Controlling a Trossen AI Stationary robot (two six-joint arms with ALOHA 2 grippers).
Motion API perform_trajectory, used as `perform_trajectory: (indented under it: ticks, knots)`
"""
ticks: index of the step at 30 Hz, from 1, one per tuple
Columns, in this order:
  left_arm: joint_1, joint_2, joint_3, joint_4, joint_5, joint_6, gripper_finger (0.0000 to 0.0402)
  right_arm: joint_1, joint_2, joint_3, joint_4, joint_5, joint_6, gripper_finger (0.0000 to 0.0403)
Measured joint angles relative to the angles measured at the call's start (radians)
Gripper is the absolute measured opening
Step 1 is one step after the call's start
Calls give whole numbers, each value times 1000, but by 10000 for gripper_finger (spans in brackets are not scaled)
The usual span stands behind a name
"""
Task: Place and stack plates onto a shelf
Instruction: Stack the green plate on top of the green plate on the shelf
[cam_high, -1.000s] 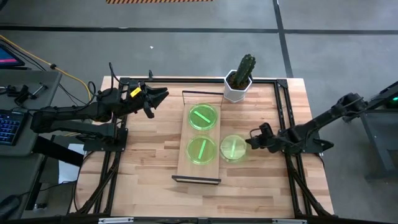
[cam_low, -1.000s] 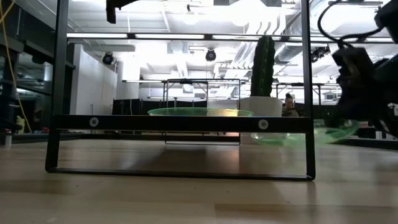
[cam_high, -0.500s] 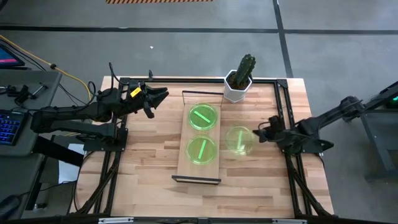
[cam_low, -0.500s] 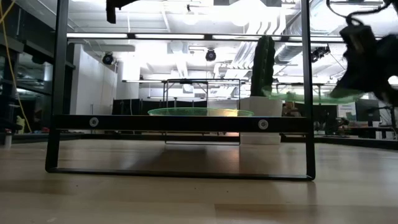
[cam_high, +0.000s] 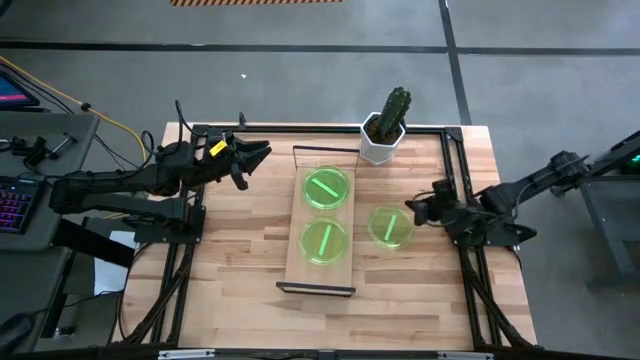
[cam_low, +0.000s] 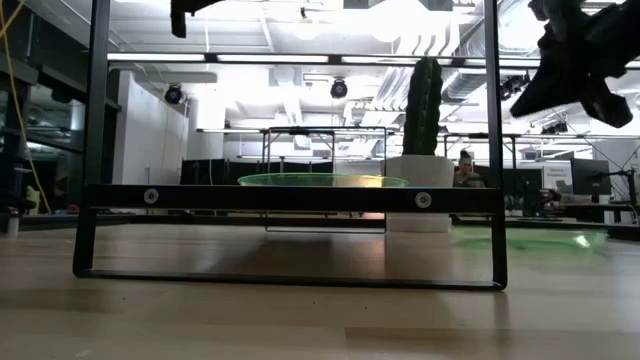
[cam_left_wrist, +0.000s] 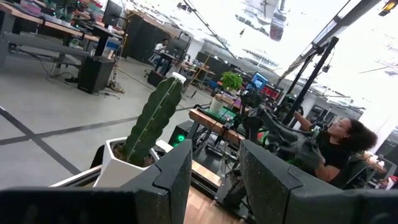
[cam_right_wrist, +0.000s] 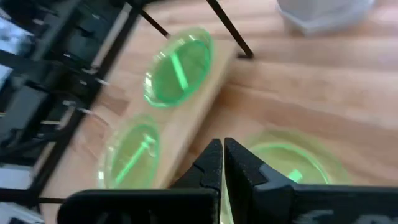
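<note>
Plates: two on the shelf, one plate flat on the bench beside it | right tool clenched, empty, above its edge | left tool released, waiting | risk: another grab could slip.

Bright light from above, and some blurry spots

The ceiling lamps in the low view glare white, so the shelf frame looks almost black, with a soft shadow under it. The right wrist view is smeared, and the plates look fuzzy (the nearest one most). The left wrist view glows white at one side, and its fingers are in focus.
</note>
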Motion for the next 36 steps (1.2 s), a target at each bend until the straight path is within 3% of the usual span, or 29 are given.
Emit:
perform_trajectory:
  ticks: [9,15,22,28,36]
  knots:
    - [0,0,0,0,0,0,127,-27,191,-1,-79,-43,235,20]
    - [0,0,0,0,-4,0,127,-117,261,-40,-90,-179,243,117]
    - [0,0,0,0,-4,0,127,-212,192,-208,60,-261,202,206]
    - [0,0,0,0,-5,0,127,-275,128,-352,292,-282,121,217]
    - [0,0,0,0,-6,-7,127,-316,141,-444,513,-293,-22,206]
